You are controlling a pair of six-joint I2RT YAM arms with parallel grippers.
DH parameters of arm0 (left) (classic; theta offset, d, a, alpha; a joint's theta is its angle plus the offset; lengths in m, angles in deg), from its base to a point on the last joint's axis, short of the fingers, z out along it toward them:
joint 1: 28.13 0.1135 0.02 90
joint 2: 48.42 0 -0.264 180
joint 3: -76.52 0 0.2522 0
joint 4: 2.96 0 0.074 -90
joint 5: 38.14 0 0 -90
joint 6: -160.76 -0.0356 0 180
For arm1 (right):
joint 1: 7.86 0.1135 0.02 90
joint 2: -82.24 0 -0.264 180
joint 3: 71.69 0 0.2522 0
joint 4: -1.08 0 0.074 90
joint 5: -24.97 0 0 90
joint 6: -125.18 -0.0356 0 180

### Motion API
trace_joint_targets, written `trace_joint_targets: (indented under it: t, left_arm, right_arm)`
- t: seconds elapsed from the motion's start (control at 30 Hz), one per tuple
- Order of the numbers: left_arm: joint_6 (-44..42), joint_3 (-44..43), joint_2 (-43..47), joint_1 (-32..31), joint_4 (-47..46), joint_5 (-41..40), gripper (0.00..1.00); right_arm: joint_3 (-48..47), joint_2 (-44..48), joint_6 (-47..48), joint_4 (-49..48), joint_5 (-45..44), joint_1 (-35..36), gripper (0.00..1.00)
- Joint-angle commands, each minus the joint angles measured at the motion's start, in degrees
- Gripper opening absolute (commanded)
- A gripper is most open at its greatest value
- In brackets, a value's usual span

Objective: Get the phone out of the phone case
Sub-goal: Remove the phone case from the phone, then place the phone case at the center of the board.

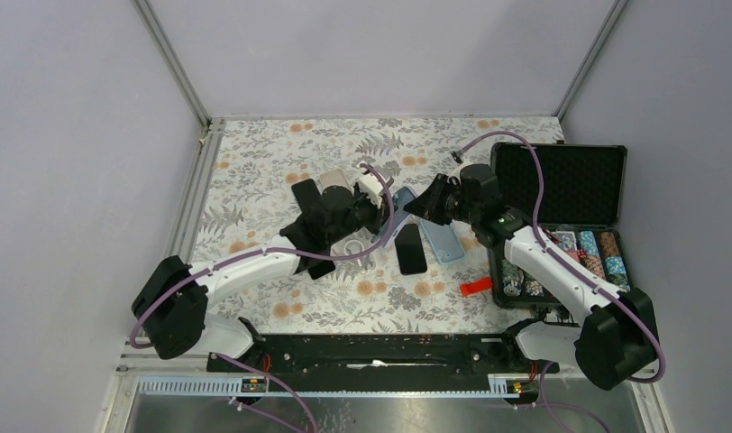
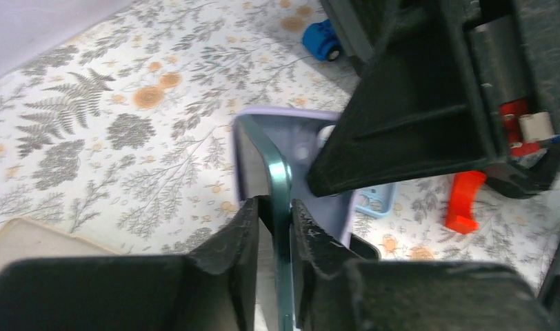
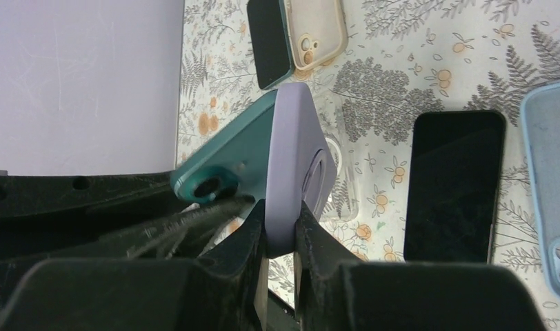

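The left claw (image 2: 276, 207) is pinched narrow on the thin edge of the green phone (image 2: 265, 148). The right claw (image 3: 282, 214) is likewise narrow, clamped on the rim of the lilac case (image 3: 291, 152). The two claws face each other closely, holding the pair in the air above the table (image 1: 254, 162), about midway between the arms.

The job looks partly done. In the right wrist view the phone's camera end has swung clear of the case and stands apart from it. The two seem to meet at the far end, so that end is probably not yet out. What is left, I judge, is to draw phone and case fully apart.

The phone is held on edge, not flat. Its long axis runs away from both claws, the lens end nearest the left claw. The case opens a wedge-shaped gap against it.

Further out on the table lie a black phone (image 3: 456, 186), a light blue case (image 3: 546, 172) and a beige case (image 3: 318, 34). There is also a small red piece (image 1: 476, 286).
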Motion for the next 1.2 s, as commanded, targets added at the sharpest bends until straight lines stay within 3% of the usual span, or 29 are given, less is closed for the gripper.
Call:
trace_joint_targets:
  t: [0.0, 0.33, 0.5, 0.7, 1.03, 1.17]
  left_arm:
    - [-0.8, -3.1, -1.8, 1.0, -0.4, -6.5, 0.02]
    - [-1.5, -1.5, 1.2, 1.9, -2.8, -15.2, 0.0]
    - [-0.8, 2.0, 5.6, 3.1, -6.6, -17.1, 0.0]
    - [-0.3, 3.5, 8.1, 3.5, -7.2, -18.6, 0.0]
    - [0.7, 2.8, 8.7, 3.8, -4.9, -17.7, 0.0]
    - [1.0, 3.3, 9.4, 3.8, -4.2, -17.3, 0.0]
  right_arm:
    - [-3.5, 2.9, -0.8, -4.7, 8.3, 0.9, 0.0]
    - [-2.2, 2.0, 9.4, 1.8, -4.5, -4.1, 0.0]
    - [0.5, -0.1, 7.5, -8.5, -8.6, -7.6, 0.0]
    - [-5.7, -11.4, 2.8, -15.1, -10.3, -9.4, 0.0]
    - [-25.8, -40.3, -4.8, -19.5, -4.6, -11.2, 0.0]
    - [-31.0, -47.2, -6.3, -19.9, -5.1, -11.0, 0.0]
